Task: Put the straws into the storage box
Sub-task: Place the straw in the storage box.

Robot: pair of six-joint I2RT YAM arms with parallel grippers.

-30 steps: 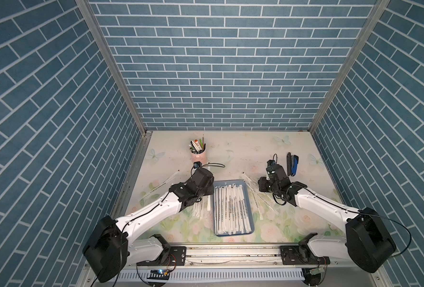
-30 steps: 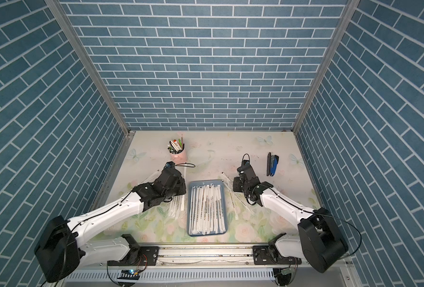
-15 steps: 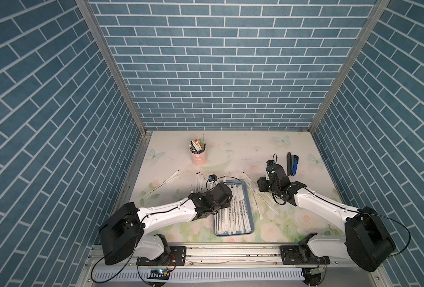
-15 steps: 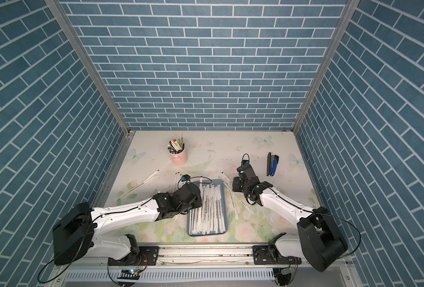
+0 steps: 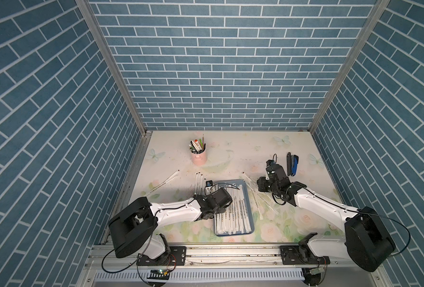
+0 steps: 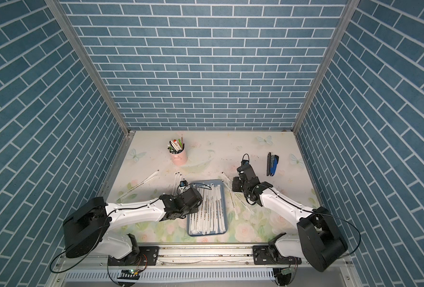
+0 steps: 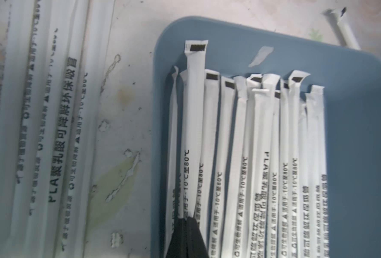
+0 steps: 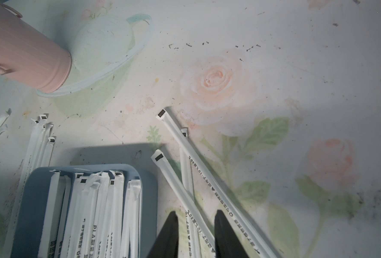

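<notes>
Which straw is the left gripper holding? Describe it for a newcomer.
Find the blue storage box mid-table. Near its side facing the left arm, the left gripper is shut on one straw. Its black-marked end reaches past all its neighbours.

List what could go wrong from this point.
1. The left end effector is shut on one straw over the box, close to its rim. Let go there, the straw might land across the rim or on the table.
2. The right end effector stands open over crossed straws. Closing may catch two, or flick one away.
</notes>
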